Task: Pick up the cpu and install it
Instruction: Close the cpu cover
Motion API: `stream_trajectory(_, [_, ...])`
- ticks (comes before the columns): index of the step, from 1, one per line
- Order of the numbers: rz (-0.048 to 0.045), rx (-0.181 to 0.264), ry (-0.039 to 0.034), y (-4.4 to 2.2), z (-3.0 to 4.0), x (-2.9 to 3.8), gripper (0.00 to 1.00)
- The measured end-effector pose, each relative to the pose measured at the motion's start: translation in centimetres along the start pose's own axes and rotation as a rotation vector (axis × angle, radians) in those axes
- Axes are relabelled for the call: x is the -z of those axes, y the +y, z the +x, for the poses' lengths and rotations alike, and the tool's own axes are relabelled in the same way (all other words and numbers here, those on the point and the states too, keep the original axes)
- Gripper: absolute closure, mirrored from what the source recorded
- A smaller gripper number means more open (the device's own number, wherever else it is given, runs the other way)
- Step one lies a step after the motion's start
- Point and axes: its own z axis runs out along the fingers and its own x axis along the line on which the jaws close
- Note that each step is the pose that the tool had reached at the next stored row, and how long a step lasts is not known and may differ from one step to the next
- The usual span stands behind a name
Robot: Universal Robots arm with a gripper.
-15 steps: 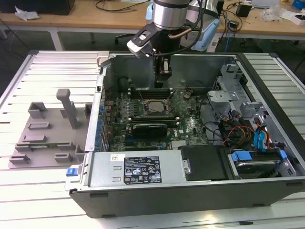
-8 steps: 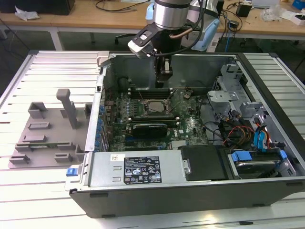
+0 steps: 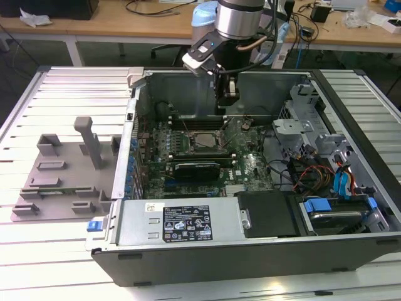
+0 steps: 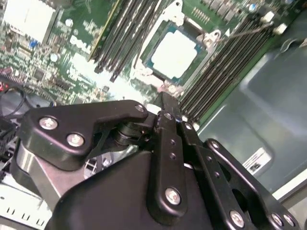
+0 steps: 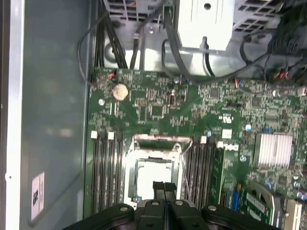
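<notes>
While the near wall of the open computer case [image 3: 238, 257] cuts off the table's front edge, the slatted table [image 3: 37, 251] shows bare toward its edge on the exterior view's left. The grey tray [image 3: 62, 175] with upright posts sits there, just beside the case. Along the case's near wall lies the power supply [image 3: 144, 219] with a black-and-white label [image 3: 188, 224], print too small to tell. A black drive bay [image 3: 269, 213] and blue cables [image 3: 341, 182] crowd the case's near corner on the exterior view's right. Further in is the green motherboard [image 3: 250, 166]. The cpu [image 4: 175, 50] lies flat in the socket at its middle, pale silvery top up. In the first wrist view the cpu [image 5: 153, 172] has one edge hidden behind the fingertips, and in the exterior view the socket [image 3: 199, 141] reads dark, chip hard to make out. Cannot tell if the socket's frame is clamped. Memory slots [image 5: 103, 172] flank it, with a coin cell [image 5: 120, 92] and finned heatsink [image 5: 274, 149] nearby. A white sticker [image 5: 37, 194] is on the case's far wall, unreadable. The gripper [image 5: 163, 186] hangs over the board near the case's far wall, apart from the cpu, fingers pressed together and holding nothing. Its black body blocks much of the second wrist view. Beyond the table's far edge stand wooden desks [image 3: 125, 25] with loose cables.
</notes>
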Motion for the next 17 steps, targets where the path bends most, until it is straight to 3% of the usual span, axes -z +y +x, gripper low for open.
stream_trajectory(2, [0.0, 0.0, 0.0001, 1.27, -0.08, 0.06, 0.89])
stream_trajectory(6, [0.0002, 0.0, 0.0001, 2.59, -0.17, 0.13, 0.89])
stream_trajectory(17, [0.0023, 0.0, -0.0008, 5.14, -0.32, 0.25, 0.89])
